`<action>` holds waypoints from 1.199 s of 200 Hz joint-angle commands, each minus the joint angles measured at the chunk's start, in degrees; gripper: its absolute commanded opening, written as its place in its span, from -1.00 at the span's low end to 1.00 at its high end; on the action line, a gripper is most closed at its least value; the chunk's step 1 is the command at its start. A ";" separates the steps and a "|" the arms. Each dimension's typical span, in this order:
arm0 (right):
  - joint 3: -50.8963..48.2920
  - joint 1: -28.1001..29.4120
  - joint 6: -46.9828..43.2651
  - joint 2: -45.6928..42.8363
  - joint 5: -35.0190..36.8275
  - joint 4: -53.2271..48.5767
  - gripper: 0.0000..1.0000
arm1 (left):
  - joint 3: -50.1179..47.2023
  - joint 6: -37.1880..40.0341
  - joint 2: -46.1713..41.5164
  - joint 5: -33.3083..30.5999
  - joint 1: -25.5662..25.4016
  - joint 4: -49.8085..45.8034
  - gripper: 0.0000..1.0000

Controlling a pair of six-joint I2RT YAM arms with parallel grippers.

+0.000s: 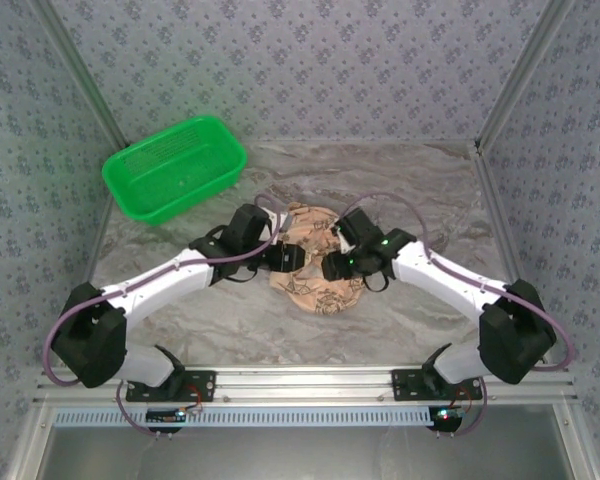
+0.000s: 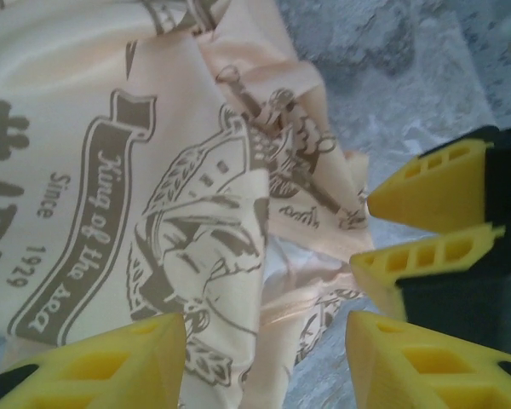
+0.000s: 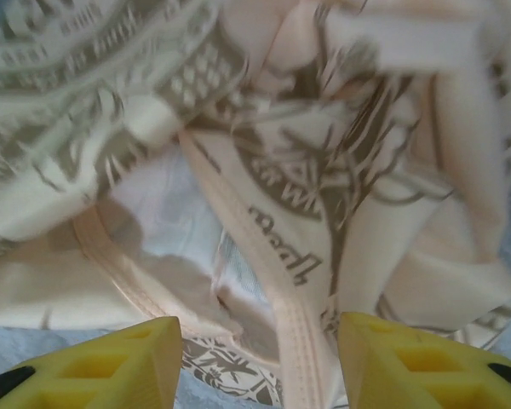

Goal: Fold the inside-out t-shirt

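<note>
The t-shirt (image 1: 320, 290) lay crumpled, peach-tan with brown lettering and emblems and some paler folds, on the desk (image 1: 430, 190) right of the green basket (image 1: 158, 142) and nearer the arm bases. Over it, the left end effector (image 2: 266, 317) and right end effector (image 3: 260, 319) stood with jaws parted, holding nothing. The desk was grey marbled, and the walls (image 1: 310, 60) behind the basket were papered in a small pattern.

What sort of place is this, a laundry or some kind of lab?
Most likely a robot test booth, not a laundry: a left arm and right arm bolted to a metal rail, patterned walls boxing in a marble-look table, with just a t-shirt and a green basket.
</note>
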 commanded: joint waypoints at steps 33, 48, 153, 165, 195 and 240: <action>-3.23 1.86 1.31 1.48 13.91 -1.16 -0.09 | 0.35 -0.99 6.48 -6.25 -1.90 -2.60 -0.04; -5.01 0.07 -2.56 0.37 9.26 2.92 -0.17 | 0.01 -0.02 7.34 -8.10 -1.85 -2.69 -0.08; -5.43 0.11 -5.30 -3.77 2.47 3.27 0.07 | -10.35 -12.83 5.41 10.15 6.53 22.23 -1.00; -5.75 0.89 -5.31 -2.03 4.56 3.38 0.07 | -10.32 -12.36 6.07 11.17 6.58 21.81 -1.00; -4.71 0.78 -3.90 2.92 9.17 2.31 -0.24 | -11.86 -14.25 7.29 12.00 6.70 24.66 -1.00; 1.42 0.86 -2.40 0.64 7.16 3.37 -1.00 | -11.34 -12.58 6.56 15.21 7.44 25.92 -1.00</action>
